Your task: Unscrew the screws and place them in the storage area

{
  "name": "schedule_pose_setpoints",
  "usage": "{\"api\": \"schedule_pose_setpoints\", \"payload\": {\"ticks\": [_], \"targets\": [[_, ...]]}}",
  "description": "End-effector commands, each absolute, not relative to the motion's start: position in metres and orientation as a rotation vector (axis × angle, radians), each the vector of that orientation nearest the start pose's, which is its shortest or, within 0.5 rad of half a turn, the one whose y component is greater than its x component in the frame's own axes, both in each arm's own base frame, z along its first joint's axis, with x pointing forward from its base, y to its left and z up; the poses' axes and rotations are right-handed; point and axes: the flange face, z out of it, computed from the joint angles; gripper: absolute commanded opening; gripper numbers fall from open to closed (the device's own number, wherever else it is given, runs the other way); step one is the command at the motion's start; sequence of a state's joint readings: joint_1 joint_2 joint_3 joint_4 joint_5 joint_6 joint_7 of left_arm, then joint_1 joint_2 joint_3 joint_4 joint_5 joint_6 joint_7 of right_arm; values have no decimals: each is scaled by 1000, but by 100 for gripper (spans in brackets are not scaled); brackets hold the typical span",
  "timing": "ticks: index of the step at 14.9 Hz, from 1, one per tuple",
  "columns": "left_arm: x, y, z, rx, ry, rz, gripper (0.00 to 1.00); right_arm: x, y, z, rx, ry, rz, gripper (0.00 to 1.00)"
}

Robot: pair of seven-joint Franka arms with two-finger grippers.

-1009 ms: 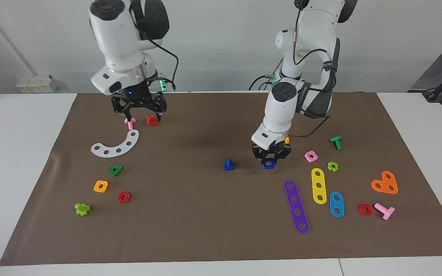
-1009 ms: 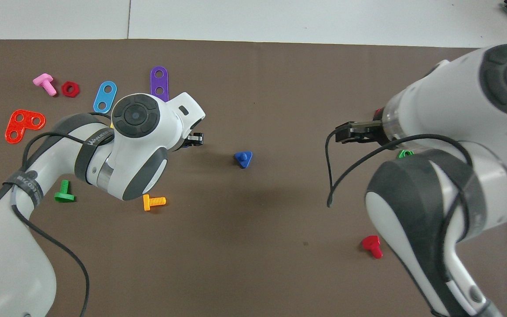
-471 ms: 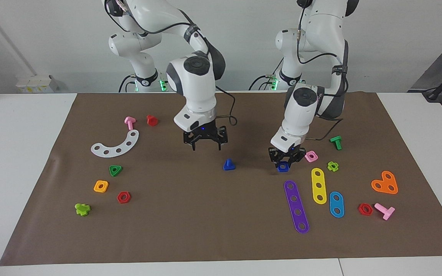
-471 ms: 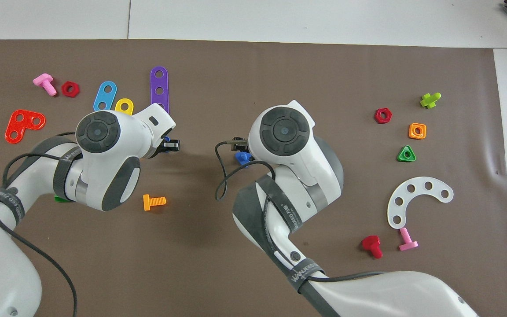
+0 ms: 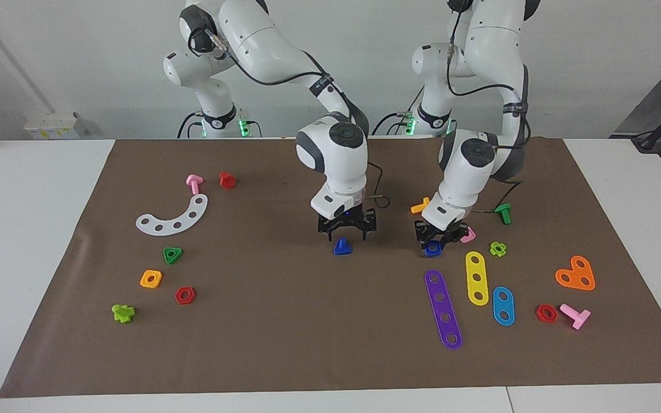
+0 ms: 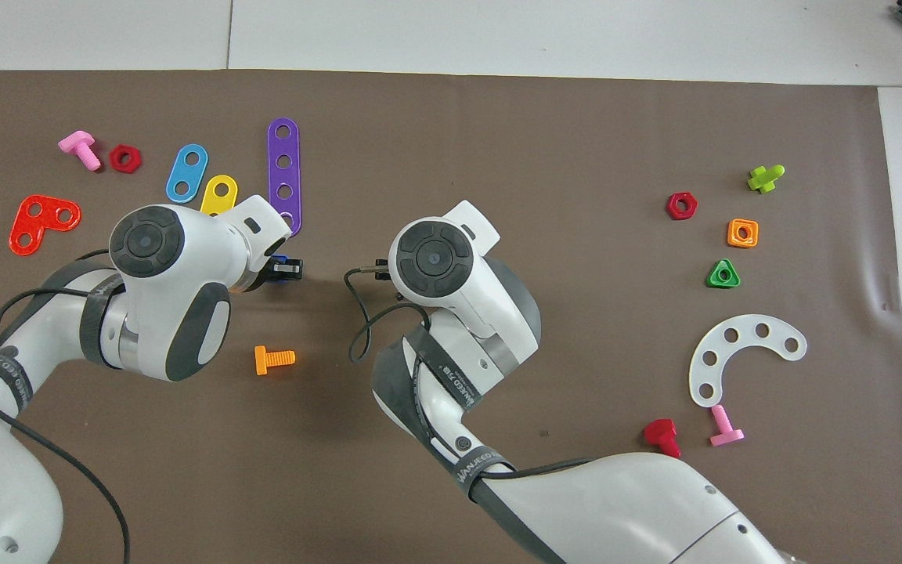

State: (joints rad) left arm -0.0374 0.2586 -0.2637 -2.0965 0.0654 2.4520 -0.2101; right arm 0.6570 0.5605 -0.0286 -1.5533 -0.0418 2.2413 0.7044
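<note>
The blue screw (image 5: 342, 246) stands on its triangular head on the brown mat (image 5: 307, 332) near the middle. My right gripper (image 5: 346, 231) hangs just over it, fingers open to either side and above it. In the overhead view the right wrist hides the screw. My left gripper (image 5: 436, 240) is low at the mat, shut on the blue square nut (image 5: 432, 248), which peeks out at the left gripper (image 6: 286, 269) in the overhead view. The storage area is toward the right arm's end, with the white curved strip (image 5: 172, 218) and green (image 5: 172, 254), orange (image 5: 151, 279) and red (image 5: 185, 295) nuts.
Purple (image 5: 443, 310), yellow (image 5: 476, 277) and blue (image 5: 503, 306) straight strips lie close to the left gripper. An orange screw (image 5: 420, 205), a pink nut (image 5: 469, 234) and a green screw (image 5: 502, 213) lie around it. Pink (image 5: 194, 183) and red (image 5: 226, 180) screws lie by the curved strip.
My right arm has swung from the pink and red screws to over the blue screw and come down. My left gripper has carried the blue square nut toward the strips and lowered it.
</note>
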Motion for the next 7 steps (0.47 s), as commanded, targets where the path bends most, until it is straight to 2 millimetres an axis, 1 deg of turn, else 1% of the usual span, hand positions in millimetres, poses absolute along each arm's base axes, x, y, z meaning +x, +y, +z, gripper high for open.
{"api": "schedule_pose_setpoints", "payload": {"ticks": [1,2,3,4,5,6,7], "targets": [[546,-160,309,-3186,209,-200,50,579,413,329,-3111,42,-230,73],[544,-159,308,-3185,207,-195,54,578,411,323,-3112,33,-228,69],[544,-158,307,-3184,207,-193,58,571,409,311,-3122,23,-211,68],[544,-157,309,-3184,202,-195,70,568,407,305,-3112,20,-224,65],[545,-159,311,-3184,207,-198,90,567,407,302,-3112,19,-221,62],[548,-158,314,-3184,206,-203,100,565,408,299,-3116,14,-217,56],[549,-158,318,-3184,206,-212,100,565,408,300,-3123,13,-206,54]]}}
